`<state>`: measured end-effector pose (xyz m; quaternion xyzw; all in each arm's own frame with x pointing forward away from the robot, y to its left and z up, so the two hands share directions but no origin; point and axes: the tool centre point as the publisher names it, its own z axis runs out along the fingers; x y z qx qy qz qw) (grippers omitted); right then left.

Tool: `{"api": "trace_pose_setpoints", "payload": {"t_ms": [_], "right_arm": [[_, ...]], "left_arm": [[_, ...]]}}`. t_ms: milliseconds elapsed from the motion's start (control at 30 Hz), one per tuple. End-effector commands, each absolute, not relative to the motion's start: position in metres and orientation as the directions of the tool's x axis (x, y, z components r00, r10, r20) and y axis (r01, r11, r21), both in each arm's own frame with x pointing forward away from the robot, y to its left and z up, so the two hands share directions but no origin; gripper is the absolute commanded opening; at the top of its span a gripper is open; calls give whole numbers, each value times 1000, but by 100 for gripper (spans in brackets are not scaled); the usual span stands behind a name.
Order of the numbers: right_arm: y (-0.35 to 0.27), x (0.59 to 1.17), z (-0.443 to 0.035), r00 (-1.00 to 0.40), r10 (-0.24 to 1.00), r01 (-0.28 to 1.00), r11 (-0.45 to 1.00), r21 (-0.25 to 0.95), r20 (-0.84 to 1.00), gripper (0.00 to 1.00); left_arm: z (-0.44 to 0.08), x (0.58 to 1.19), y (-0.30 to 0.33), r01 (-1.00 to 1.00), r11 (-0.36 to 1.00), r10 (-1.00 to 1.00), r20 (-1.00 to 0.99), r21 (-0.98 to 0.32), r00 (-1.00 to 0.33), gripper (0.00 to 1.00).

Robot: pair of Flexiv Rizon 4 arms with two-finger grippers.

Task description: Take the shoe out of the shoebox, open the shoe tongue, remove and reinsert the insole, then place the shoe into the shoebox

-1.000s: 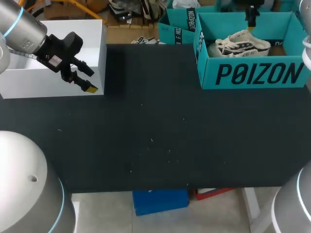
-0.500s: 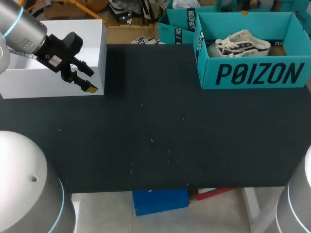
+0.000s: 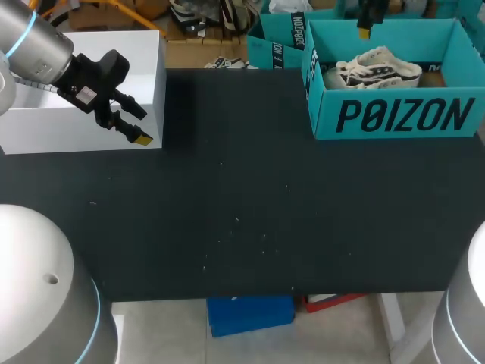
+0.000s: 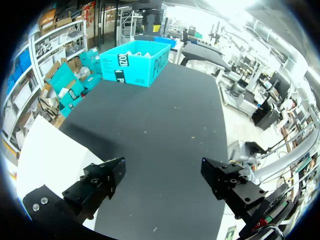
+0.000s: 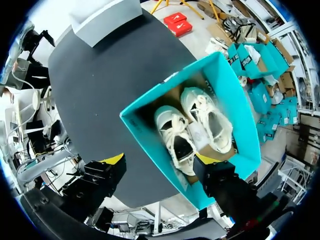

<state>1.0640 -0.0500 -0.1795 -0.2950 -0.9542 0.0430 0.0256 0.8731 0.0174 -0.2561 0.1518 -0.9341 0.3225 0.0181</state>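
Observation:
A teal shoebox (image 3: pixel 402 115) stands at the table's far right corner with a pair of white shoes (image 3: pixel 377 67) lying inside. My right gripper (image 3: pixel 367 23) hangs above the box's back edge, only partly in the head view. In the right wrist view the right gripper (image 5: pixel 160 161) is open, high over the shoebox (image 5: pixel 240 115), with both shoes (image 5: pixel 176 141) well below its fingers. My left gripper (image 3: pixel 141 127) is open and empty at the far left, over the front corner of a white box. From the left wrist view the left gripper (image 4: pixel 162 176) looks along the table toward the distant shoebox (image 4: pixel 134 64).
A white box (image 3: pixel 83 95) occupies the far left corner under my left arm, also seen beside the left fingers as the white box (image 4: pixel 52 160). Between it and the shoebox stretches the black tabletop (image 3: pixel 242 212), bare save for a few specks.
My right gripper has shifted leftward above the shoebox's back edge, with only its fingertip in the head view midway and showing more again now. The left arm and the shoes are where they were.

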Motion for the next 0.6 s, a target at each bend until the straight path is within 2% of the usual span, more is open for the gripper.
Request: {"api": "trace_pose_setpoints", "payload": {"t_ms": [33, 367, 600], "right_arm": [[3, 986, -198, -769, 530, 578, 815, -35, -358, 100], [48, 970, -231, -695, 643, 672, 740, 30, -323, 100], [56, 967, -241, -672, 689, 695, 713, 93, -271, 100]], "left_arm": [[-256, 872, 17, -296, 747, -275, 128, -595, -953, 100], [-256, 872, 17, -296, 747, -275, 128, -595, -953, 100], [-256, 872, 17, -296, 747, -275, 128, -595, -953, 100]]}}
